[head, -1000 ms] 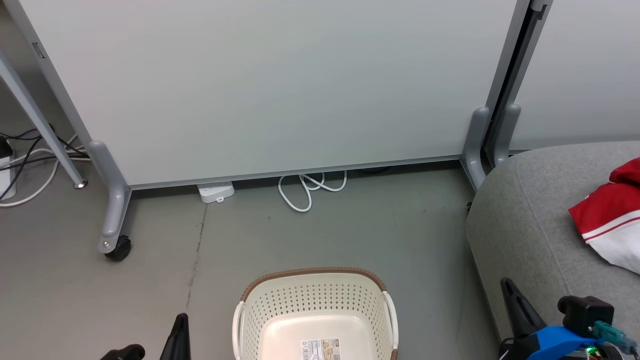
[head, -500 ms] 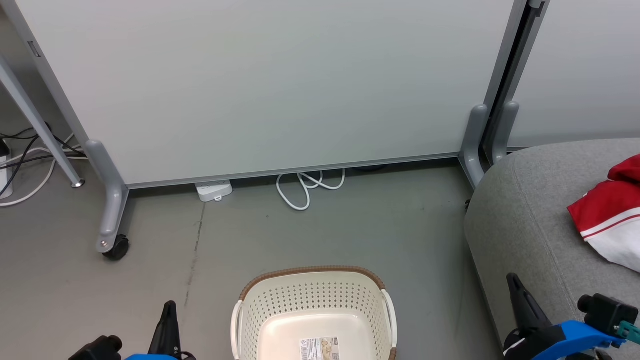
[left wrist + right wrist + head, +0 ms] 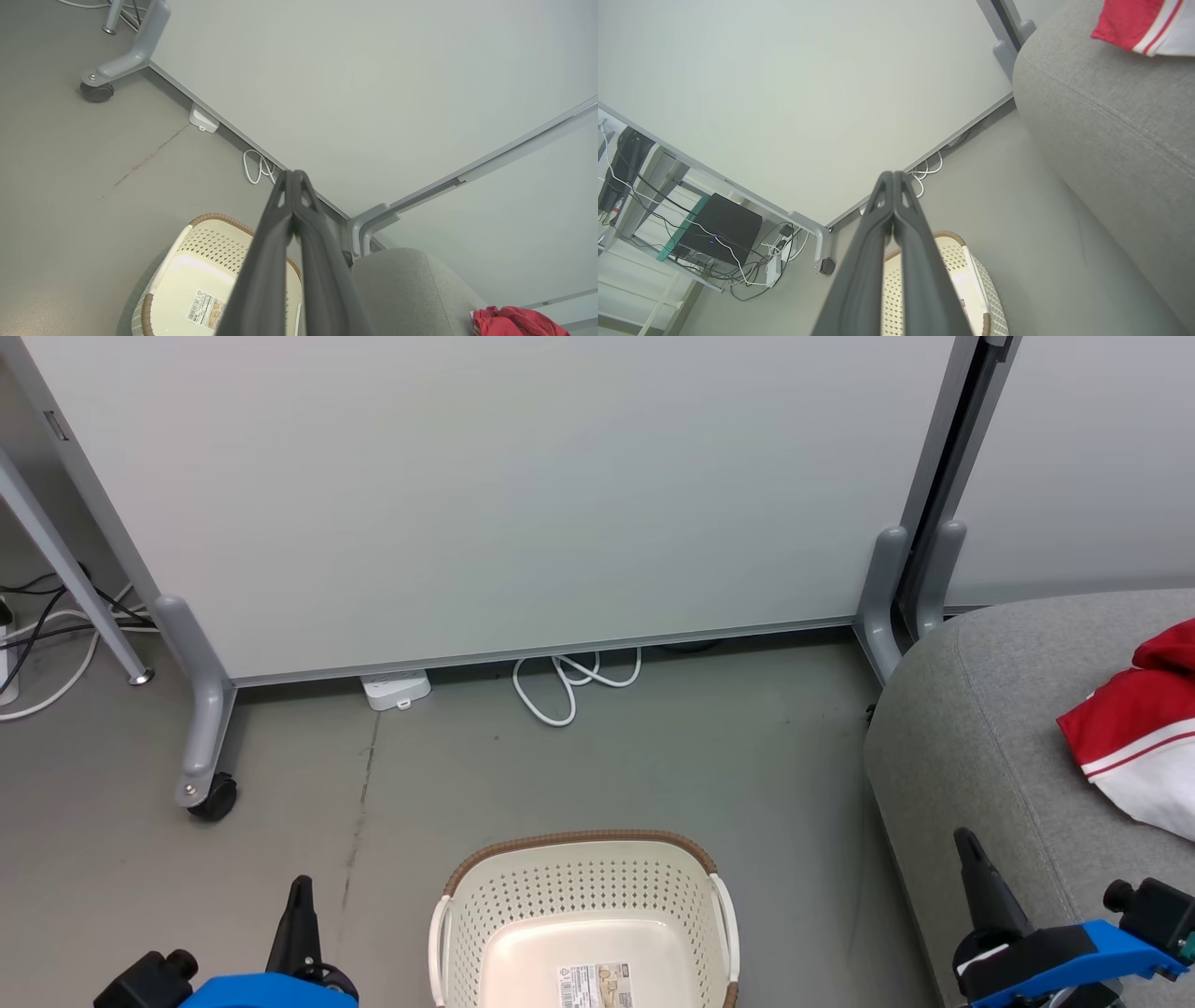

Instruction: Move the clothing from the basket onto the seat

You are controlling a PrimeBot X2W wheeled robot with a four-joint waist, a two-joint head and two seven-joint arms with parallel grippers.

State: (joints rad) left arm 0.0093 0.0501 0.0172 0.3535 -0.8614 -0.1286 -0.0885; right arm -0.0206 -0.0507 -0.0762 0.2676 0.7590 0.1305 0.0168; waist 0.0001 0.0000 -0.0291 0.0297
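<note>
The cream basket (image 3: 583, 896) stands on the floor at the bottom centre of the head view, holding nothing but the label on its floor (image 3: 596, 985). Red and white clothing (image 3: 1134, 737) lies on the grey seat (image 3: 980, 747) at the right. My left gripper (image 3: 299, 896) is at the lower left beside the basket, and my right gripper (image 3: 971, 863) is at the lower right over the seat's edge. Both are shut with nothing between their fingers. The wrist views show the basket (image 3: 210, 247) (image 3: 971, 284), the seat (image 3: 411, 284) (image 3: 1111, 121) and the clothing (image 3: 514, 322) (image 3: 1143, 23) past shut grippers (image 3: 293, 176) (image 3: 893, 176).
A pale wheeled partition (image 3: 485, 495) stands close behind the basket, with a castor foot (image 3: 210, 793) at the left. A white power strip (image 3: 397, 689) and coiled white cable (image 3: 569, 686) lie at its base. More cables (image 3: 47, 635) trail at the far left.
Both grippers have risen further into the head view, the left one coming in from the bottom edge. The head camera has tilted slightly. Basket and clothing have not moved.
</note>
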